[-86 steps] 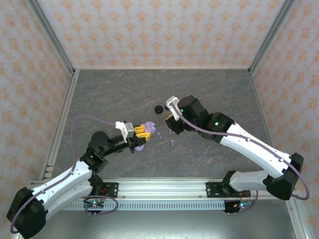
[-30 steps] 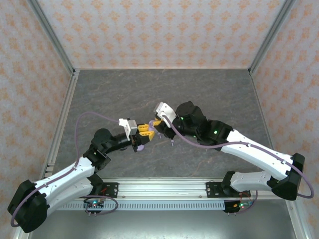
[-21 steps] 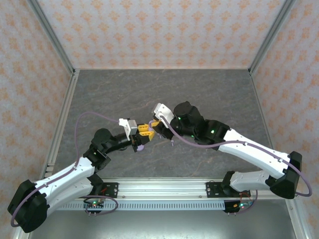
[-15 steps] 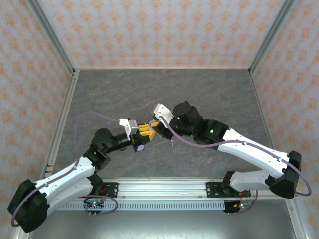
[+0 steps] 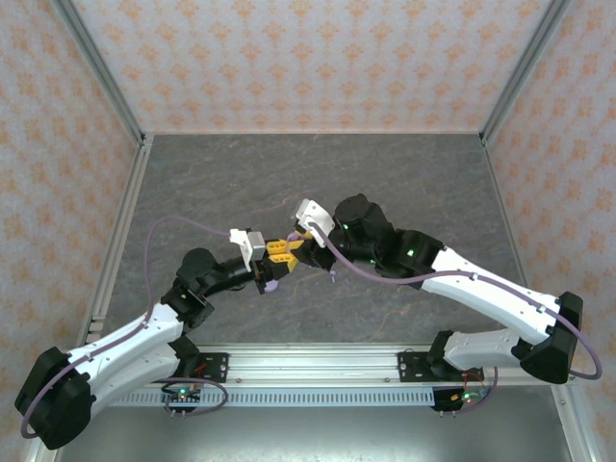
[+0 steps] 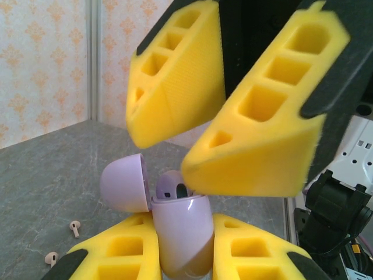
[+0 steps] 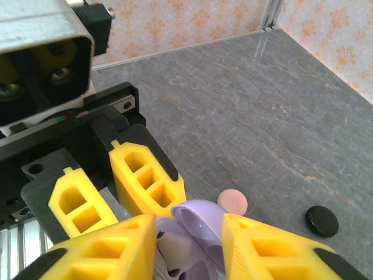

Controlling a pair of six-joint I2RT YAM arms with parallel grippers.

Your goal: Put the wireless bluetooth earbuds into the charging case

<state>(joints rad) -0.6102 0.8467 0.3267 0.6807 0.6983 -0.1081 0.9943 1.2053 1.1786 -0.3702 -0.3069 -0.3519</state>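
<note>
Bench (image 5: 212,183) of grey, veined stone makes the floor of the cell you are working in, closed in by patterned walls (image 5: 289,58). Your two arms meet over its middle. The left arm (image 5: 125,346) reaches in from the near left and the right arm (image 5: 481,289) from the near right, and their yellow-tipped ends come nose to nose.

Your left claw (image 6: 180,256) is clamped on the charging case (image 6: 180,224), a pale lavender shell held upright with one yellow pad on each side. Its lid (image 6: 123,182) is swung back and leans to the left in the left wrist view, so the mouth faces up.

Your right claw (image 6: 169,154) hangs right over that mouth with its fingers apart and nothing gripped between them. The tip of the lower finger sits just at the rim of the case. At the mouth you can see a rounded lavender shape with a dark slot, but you cannot tell whether it is a seated bud.

In the right wrist view, a pink disc (image 7: 232,202) and a black disc (image 7: 322,221) lie on the bench beyond the lid, apart from each other.

Smallest are the loose earbuds (image 6: 74,227). Two pinkish ones lie on the bench, low at the left of the left wrist view, near the case but not touching it.
</note>
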